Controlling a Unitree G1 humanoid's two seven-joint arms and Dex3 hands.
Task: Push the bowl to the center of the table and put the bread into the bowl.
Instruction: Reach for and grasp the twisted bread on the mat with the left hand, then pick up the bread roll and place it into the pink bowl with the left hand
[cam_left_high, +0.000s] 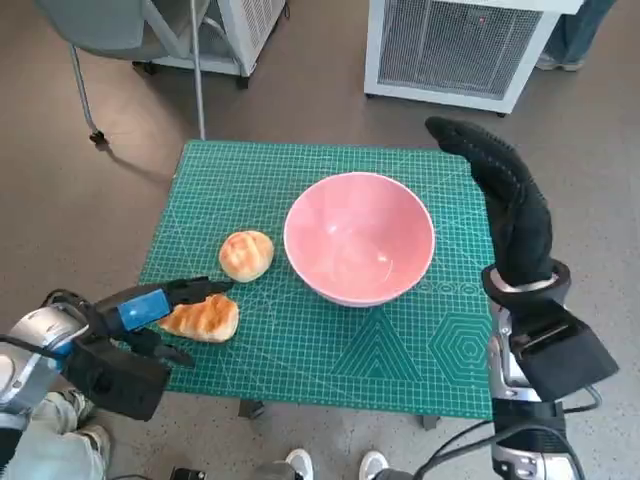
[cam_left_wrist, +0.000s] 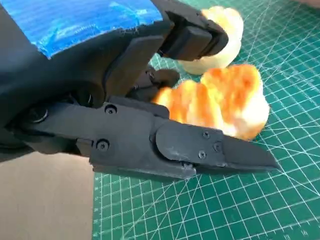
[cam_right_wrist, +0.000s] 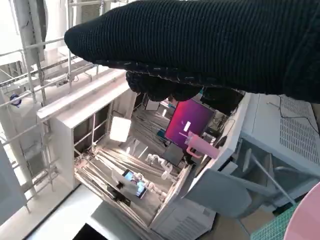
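1. While the pink bowl (cam_left_high: 359, 250) is sitting near the middle of the green cutting mat (cam_left_high: 300, 350), it is serving as the landmark for every entry below.
2. Toasted bread (cam_left_high: 203, 318): lying on the mat well to the bowl's left and nearer the robot; not yet in the bowl.
3. Round bun (cam_left_high: 246, 255): resting just beside the bowl's left rim, between the bowl and the toasted bread.
4. Left hand (cam_left_high: 150, 312): reaching at the toasted bread, its fingers (cam_left_wrist: 200, 150) spreading to either side of the piece; the left wrist view is showing no firm clamp yet, so it is holding nothing.
5. Right hand (cam_left_high: 505, 195): standing upright to the bowl's right, apart from the rim, holding nothing; whether its fingers are spread or together, the views are not showing.
6. Risks, as judgement: the soft bread may be crushing or slipping if the fingers close off-centre; a carry toward the bowl may be knocking the bun, which lies on the way; a clumsy drop may be shifting the bowl off centre.
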